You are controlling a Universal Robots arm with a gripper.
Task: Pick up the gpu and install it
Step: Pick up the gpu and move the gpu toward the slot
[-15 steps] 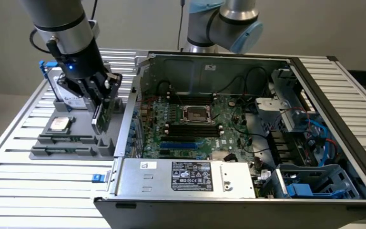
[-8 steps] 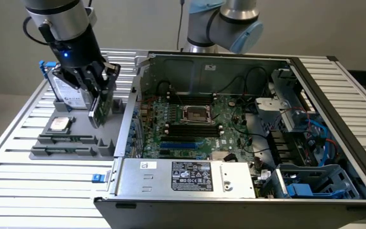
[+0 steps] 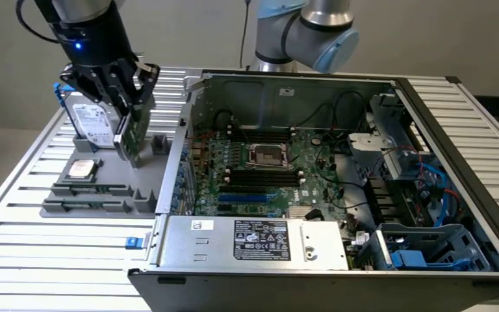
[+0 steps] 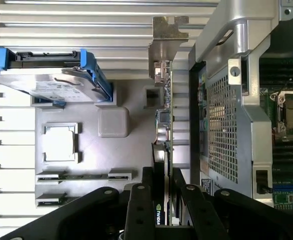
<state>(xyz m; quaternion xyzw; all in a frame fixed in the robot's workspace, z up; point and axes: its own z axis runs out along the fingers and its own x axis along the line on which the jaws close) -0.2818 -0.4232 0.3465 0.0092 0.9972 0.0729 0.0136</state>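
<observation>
The gpu [image 3: 132, 133] is a thin card with a green board, standing on edge over the grey parts holder [image 3: 102, 188] at the exterior view's left. My gripper [image 3: 124, 97] is shut on its upper edge. In the wrist view the gpu [image 4: 162, 125] runs edge-on away from my gripper [image 4: 162, 200], with its silver bracket [image 4: 164, 45] at the far end and the black fingers [image 4: 141, 200] pressed on both faces. The open computer case [image 3: 319, 175] with its motherboard [image 3: 267, 169] lies beside it, to the exterior view's right.
A silver hard drive with blue handle [image 3: 91, 120] stands in the holder just beyond the gpu, also seen as the hard drive [image 4: 51, 82]. A processor chip [image 3: 83, 169] and green memory sticks [image 3: 93, 190] rest in the holder. The case's metal wall [image 4: 226, 115] stands close beside the card.
</observation>
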